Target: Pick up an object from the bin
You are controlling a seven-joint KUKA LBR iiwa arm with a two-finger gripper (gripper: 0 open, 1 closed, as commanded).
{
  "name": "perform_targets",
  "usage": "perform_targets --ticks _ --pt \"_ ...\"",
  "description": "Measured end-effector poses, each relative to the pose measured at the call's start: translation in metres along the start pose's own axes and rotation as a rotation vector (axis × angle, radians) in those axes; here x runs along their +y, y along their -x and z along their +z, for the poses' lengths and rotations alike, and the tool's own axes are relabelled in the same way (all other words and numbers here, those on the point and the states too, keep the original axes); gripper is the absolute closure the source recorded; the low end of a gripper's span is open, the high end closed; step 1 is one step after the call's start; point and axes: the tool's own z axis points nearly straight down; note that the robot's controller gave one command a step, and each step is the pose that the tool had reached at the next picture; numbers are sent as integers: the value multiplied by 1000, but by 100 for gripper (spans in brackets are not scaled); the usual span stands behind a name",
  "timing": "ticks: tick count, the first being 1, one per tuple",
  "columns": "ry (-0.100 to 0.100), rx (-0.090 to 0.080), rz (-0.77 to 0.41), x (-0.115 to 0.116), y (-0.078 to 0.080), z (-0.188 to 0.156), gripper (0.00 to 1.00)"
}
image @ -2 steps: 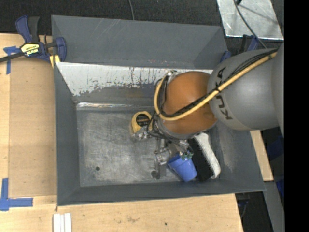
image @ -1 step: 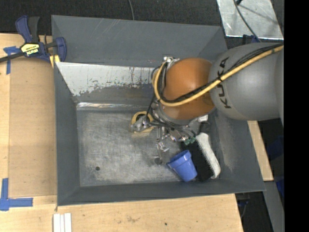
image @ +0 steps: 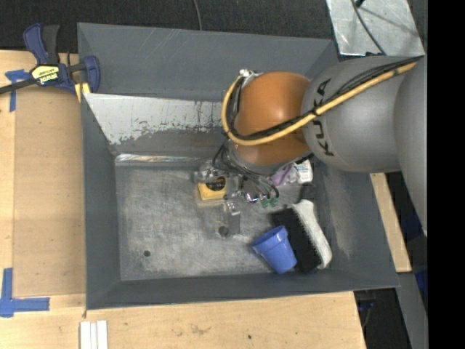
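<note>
- The gripper [image: 228, 221] hangs low over bare floor around the middle of the bin [image: 102, 195]. Honestly can't tell from this angle whether it's open or closed.
- Closest thing is a small yellow block [image: 211, 190], just beside the gripper at its 11 o'clock and partly tucked under the wrist.
- A blue cup [image: 275, 249] sits at the gripper's 4 o'clock, near but apart from it. It looks tipped on its side.
- Right behind the cup and touching it is a black brush [image: 311, 235] with a white back. It's at roughly 3 to 4 o'clock, along the foot of the right wall.
- At 2 o'clock there's a purple-and-white thing [image: 289, 173], half under the arm's orange cover [image: 269, 115]. Can't make out what it is.
- A little green bit [image: 272, 203] lies between that and the brush.
- Open room: from the gripper's 6 o'clock round to 10 it's plain floor out to the left and near walls. The 1 to 4 o'clock side is the crowded one.
</note>
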Motion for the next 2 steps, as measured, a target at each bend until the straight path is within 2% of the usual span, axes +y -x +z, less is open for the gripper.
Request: perform_targets --ticks 1,2 --pt "0 -2 -50 -22 19 -9 0" --pt "6 -24 82 -57 49 15 100"
